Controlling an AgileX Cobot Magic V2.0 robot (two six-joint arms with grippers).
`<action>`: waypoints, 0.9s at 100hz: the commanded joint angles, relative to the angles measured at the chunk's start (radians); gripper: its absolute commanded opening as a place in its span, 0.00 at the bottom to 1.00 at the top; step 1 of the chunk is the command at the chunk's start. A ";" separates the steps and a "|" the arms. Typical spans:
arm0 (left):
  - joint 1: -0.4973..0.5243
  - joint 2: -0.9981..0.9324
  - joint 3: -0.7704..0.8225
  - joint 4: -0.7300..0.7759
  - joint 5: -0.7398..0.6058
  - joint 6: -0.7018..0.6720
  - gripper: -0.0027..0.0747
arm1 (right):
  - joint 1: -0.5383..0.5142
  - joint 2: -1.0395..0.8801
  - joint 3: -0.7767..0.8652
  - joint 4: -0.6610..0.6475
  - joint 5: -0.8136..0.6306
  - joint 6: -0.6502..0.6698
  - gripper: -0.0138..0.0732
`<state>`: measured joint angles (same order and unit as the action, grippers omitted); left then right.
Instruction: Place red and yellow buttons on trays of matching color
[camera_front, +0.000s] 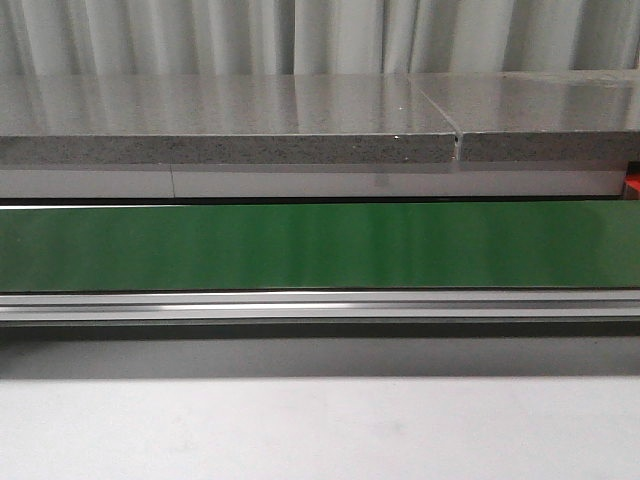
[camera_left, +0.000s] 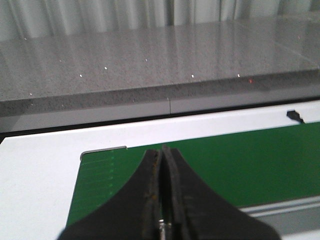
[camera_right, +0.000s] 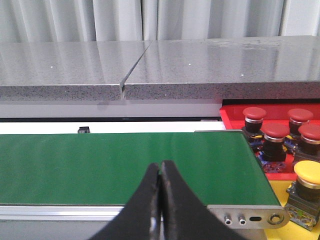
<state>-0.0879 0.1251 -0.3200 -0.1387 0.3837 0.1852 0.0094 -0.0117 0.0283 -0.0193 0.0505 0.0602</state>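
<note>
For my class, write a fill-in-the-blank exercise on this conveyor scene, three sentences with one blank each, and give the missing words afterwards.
1. The conveyor belt running across the front view is ____ in colour.
2. In the right wrist view, the red tray holds ____ red buttons.
3. The jaws of the right gripper are ____, holding nothing.

Missing words: green; four; shut

four red buttons (camera_right: 275, 131), one yellow button (camera_right: 306, 171), one red tray (camera_right: 231, 117), one yellow tray (camera_right: 280, 232)
</note>
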 joint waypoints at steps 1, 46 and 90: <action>0.003 -0.027 0.037 0.009 -0.156 -0.089 0.01 | 0.001 -0.010 -0.016 -0.010 -0.081 -0.006 0.02; 0.003 -0.172 0.360 0.088 -0.356 -0.150 0.01 | 0.001 -0.010 -0.016 -0.010 -0.081 -0.006 0.02; -0.003 -0.170 0.363 0.085 -0.399 -0.150 0.01 | 0.001 -0.010 -0.016 -0.010 -0.081 -0.006 0.02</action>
<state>-0.0846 -0.0042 -0.0075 -0.0510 0.0882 0.0461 0.0094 -0.0117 0.0283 -0.0202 0.0487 0.0621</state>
